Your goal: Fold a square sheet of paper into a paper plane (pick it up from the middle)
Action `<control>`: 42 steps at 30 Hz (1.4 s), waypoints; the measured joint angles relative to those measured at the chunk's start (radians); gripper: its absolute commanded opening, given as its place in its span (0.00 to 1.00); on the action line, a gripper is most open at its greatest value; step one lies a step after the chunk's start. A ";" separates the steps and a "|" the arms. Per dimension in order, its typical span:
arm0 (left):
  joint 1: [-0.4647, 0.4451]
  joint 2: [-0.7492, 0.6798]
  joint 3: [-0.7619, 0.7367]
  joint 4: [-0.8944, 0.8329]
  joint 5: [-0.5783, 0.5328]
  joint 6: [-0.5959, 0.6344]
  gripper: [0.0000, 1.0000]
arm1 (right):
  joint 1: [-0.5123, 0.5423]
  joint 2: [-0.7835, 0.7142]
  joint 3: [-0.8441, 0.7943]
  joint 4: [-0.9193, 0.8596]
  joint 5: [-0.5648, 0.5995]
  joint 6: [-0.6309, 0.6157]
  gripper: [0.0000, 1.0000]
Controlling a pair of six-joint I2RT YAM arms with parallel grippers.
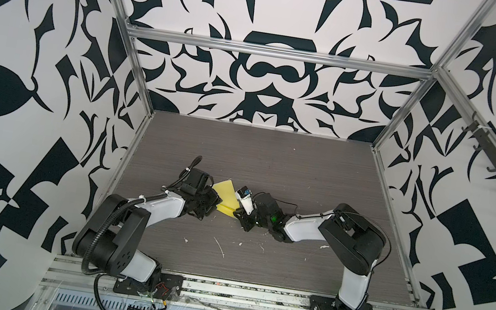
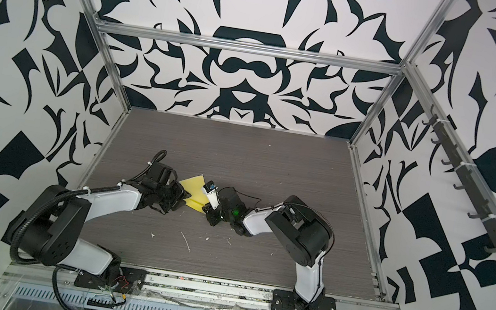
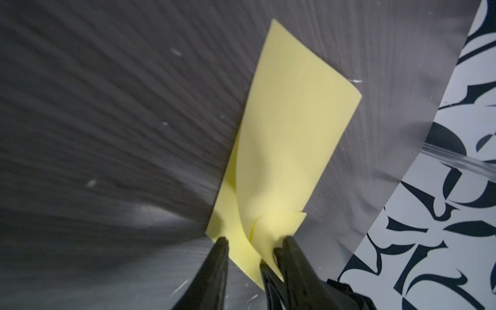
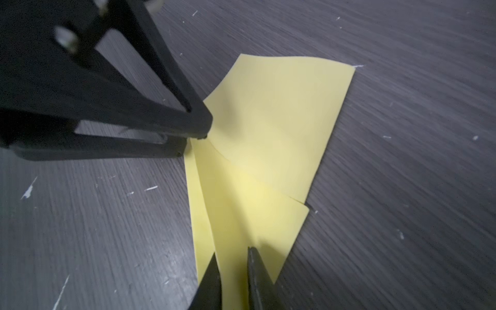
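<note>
Both arms lie low over the worktop (image 1: 271,166), forearms angled inward, wrists meeting at the square sheet of paper (image 1: 224,192), partly folded, left of centre. Both top views hide the tips. The left wrist view shows the left fingers (image 3: 292,257) narrowly parted astride one end, beneath a curling flap. The right wrist view shows the right fingers (image 4: 257,276) narrowly parted astride a raised fold

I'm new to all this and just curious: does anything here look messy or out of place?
The yellow paper is not flat: its top flap curls up. Also, white flecks and a streak lie scattered on the grey table, like scraps.
</note>
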 measured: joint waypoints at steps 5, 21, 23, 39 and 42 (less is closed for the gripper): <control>0.000 0.038 0.020 0.006 -0.003 0.000 0.19 | -0.001 0.000 0.000 0.001 0.000 -0.004 0.21; -0.022 0.041 0.105 -0.077 -0.049 0.021 0.00 | 0.002 -0.089 -0.001 -0.090 0.019 -0.034 0.40; -0.046 0.039 0.135 -0.117 -0.074 0.021 0.00 | 0.012 -0.113 -0.001 -0.100 0.041 -0.030 0.40; -0.138 0.039 0.208 -0.238 -0.198 -0.036 0.00 | 0.066 -0.113 -0.029 -0.111 0.169 -0.055 0.26; -0.142 0.039 0.208 -0.243 -0.206 -0.047 0.00 | 0.066 -0.099 -0.036 -0.109 0.174 -0.055 0.24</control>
